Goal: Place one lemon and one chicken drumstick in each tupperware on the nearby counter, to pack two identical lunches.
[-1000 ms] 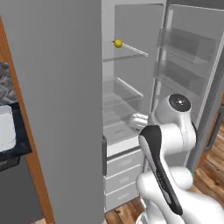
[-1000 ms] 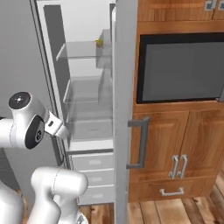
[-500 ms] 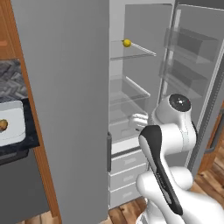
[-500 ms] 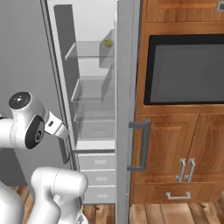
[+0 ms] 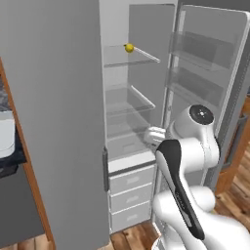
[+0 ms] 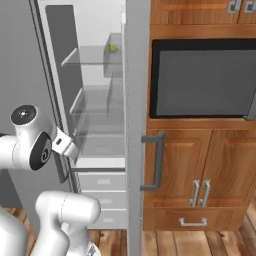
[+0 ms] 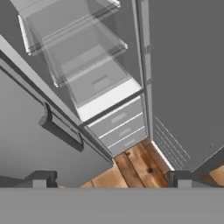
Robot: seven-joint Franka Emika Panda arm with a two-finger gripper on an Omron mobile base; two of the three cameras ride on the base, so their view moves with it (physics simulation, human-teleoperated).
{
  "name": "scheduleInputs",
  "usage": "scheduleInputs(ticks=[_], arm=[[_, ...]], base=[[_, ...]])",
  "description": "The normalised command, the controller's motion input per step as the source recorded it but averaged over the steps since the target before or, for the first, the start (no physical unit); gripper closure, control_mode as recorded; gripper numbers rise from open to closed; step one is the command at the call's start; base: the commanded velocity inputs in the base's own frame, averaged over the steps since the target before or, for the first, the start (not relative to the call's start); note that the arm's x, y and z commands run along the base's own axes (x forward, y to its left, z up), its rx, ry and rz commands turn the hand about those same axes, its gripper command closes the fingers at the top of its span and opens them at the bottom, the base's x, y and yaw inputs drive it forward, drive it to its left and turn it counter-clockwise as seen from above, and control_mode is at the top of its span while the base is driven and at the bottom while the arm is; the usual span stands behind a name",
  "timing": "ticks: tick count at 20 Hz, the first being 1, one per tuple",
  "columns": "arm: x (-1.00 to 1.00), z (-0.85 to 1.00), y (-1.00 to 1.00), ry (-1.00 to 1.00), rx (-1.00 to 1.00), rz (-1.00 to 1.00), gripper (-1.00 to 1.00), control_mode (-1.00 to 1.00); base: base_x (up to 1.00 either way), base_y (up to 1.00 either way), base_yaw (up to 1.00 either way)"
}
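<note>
Now: we face the open fridge (image 5: pixel 141 122), reach not yet begun.
The lemon (image 5: pixel 129 48) sits on the top glass shelf (image 5: pixel 128 57), well above and beyond our tool (image 7: pixel 109 178), which hangs empty with tips spread. One tupperware (image 5: pixel 6 134) rests on the table (image 5: pixel 10 158), far left.

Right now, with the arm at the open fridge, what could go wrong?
1. The lemon sits on the top glass shelf, well above the gripper, so the reach may be a stretch.
2. The open fridge door stands close beside the arm, so a swing could clip it.
3. The lemon could roll off if nudged.
</note>
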Motion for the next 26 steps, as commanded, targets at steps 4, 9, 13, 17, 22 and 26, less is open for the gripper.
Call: scheduleInputs(ticks=[4, 9, 13, 17, 22, 26], arm=[[0.0, 0.0, 0.0, 0.0, 0.0, 0.0, -1.0, 1.0], [0.0, 0.0, 0.0, 0.0, 0.0, 0.0, -1.0, 1.0], [0.0, 0.0, 0.0, 0.0, 0.0, 0.0, -1.0, 1.0], [0.0, 0.0, 0.0, 0.0, 0.0, 0.0, -1.0, 1.0], [0.0, 0.0, 0.0, 0.0, 0.0, 0.0, -1.0, 1.0], [0.0, 0.0, 0.0, 0.0, 0.0, 0.0, -1.0, 1.0]], base=[[-0.91, 0.52, -0.02], [-0.33, 0.48, -0.03], [0.84, 0.88, -0.01], [1.0, 0.25, -0.04], [0.72, -0.77, -0.01], [-0.16, -0.99, 0.05]])
